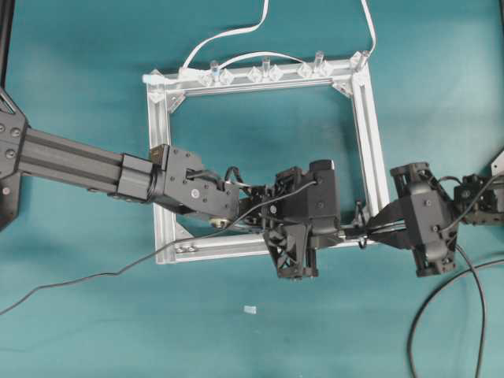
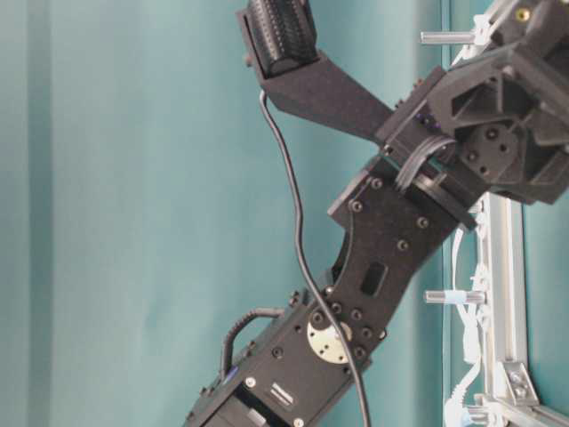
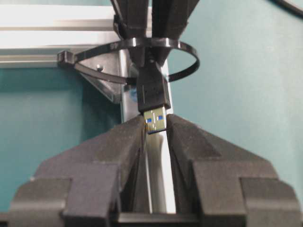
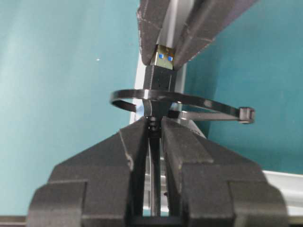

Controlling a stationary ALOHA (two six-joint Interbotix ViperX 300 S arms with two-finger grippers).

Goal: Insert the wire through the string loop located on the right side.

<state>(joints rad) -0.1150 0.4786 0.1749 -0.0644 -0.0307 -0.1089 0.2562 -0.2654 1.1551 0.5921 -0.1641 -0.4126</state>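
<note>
- Looking at the left wrist view, we see the left gripper w/ jaws pinched on the metal tip of the plug, which ends the wire.
- Plug body sits inside the string loop, a thin black band circling it; the tip is already through on the left gripper's side.
- Right gripper comes from the opposite side, jaws clamped narrow on the ribbed neck just behind the plug; the loop hangs between the two grippers.
- Loop is tied to the metal frame, on its right rail near the lower right corner.
- From overhead, both grippers meet tip to tip at that corner, left arm reaching across the frame.
- The left arm's own cable trails over it and out across the teal surface toward the lower left.
- White cables and clear clips sit along the frame's top rail, well apart from the grippers.
- Small pale scrap lies on the surface below the frame.
</note>
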